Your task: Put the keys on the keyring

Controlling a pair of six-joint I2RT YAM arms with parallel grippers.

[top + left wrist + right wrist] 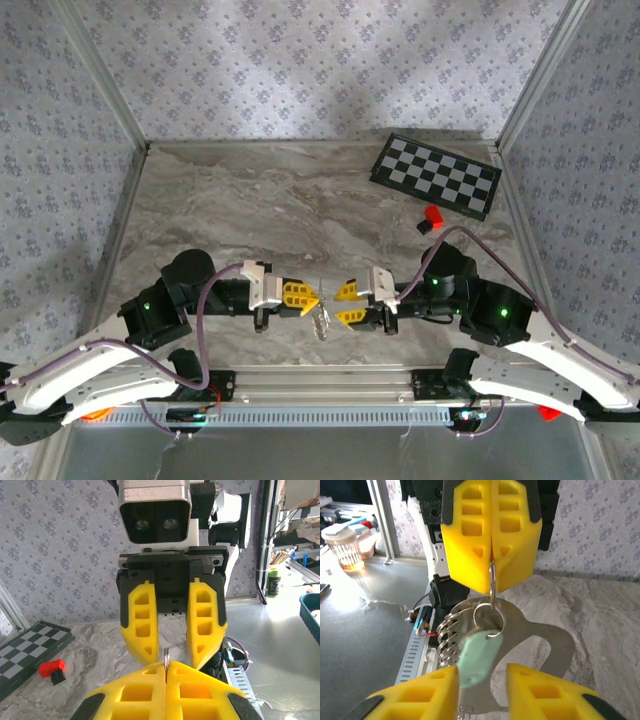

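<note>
Dangling from the clamped left gripper (491, 586), the thin silvery chain keyring (449, 630) and pale mint-green key (477, 657) are hanging just below it; right gripper (346, 304) is facing it, jaws parted.

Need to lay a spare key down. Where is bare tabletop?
Free: the far half of the marble, from left wall to checkerboard. Crowded: near centre, where left gripper and right gripper flank the keyring; the red block sits beside the checkerboard.
</note>
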